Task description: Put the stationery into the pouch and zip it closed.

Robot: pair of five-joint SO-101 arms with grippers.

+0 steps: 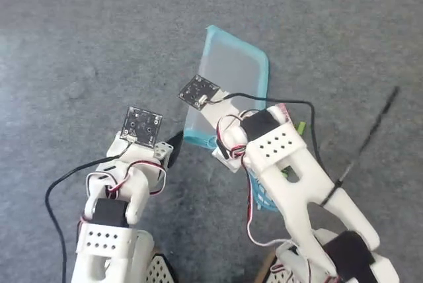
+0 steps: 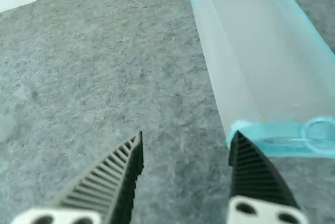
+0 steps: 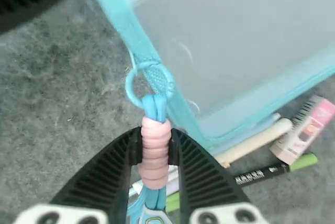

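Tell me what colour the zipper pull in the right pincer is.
The zipper pull is pale pink; the right wrist view shows it best.

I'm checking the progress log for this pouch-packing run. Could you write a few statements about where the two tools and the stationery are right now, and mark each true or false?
1. The right tool is shut on the pink zipper pull. True.
2. The left tool grips the pouch. False: its jaws stand open, with one fingertip at the pouch's corner.
3. The black pen lies outside the pouch, beside its edge. True.
4. The pouch lies on bare wood. False: it lies on a grey felt-like cover.
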